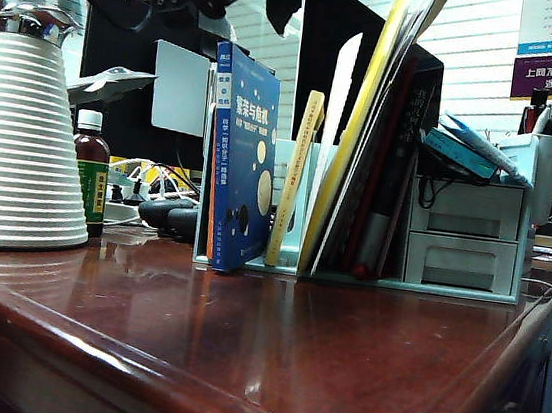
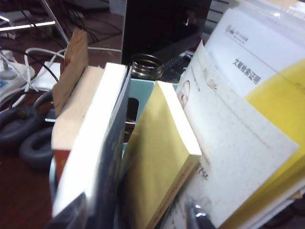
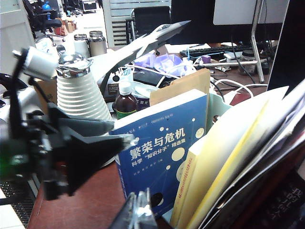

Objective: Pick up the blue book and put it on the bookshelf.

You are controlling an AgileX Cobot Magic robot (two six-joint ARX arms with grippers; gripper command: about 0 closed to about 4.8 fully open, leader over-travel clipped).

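Note:
The blue book (image 1: pixel 247 153) stands upright at the left end of the bookshelf (image 1: pixel 302 220), its cover with white circles facing the right wrist camera (image 3: pixel 167 148). From above, its white page edge (image 2: pixel 97 133) sits beside a yellow book (image 2: pixel 162 157) in the mint rack (image 2: pixel 143 90). My left gripper (image 1: pixel 242 6) hangs open above the book and holds nothing; its blurred fingertips (image 2: pixel 71 214) stand wide apart over the book tops. My right gripper (image 3: pixel 140 210) is shut and empty, well away from the book's cover.
A white ribbed jug (image 1: pixel 20 155) and a brown bottle (image 1: pixel 88 178) stand left of the rack, with black headphones (image 1: pixel 169 216) behind. Yellow books and folders (image 1: pixel 366 127) fill the rack's middle. A grey drawer unit (image 1: pixel 463 240) is at its right. The desk's front edge (image 1: pixel 234 383) is close.

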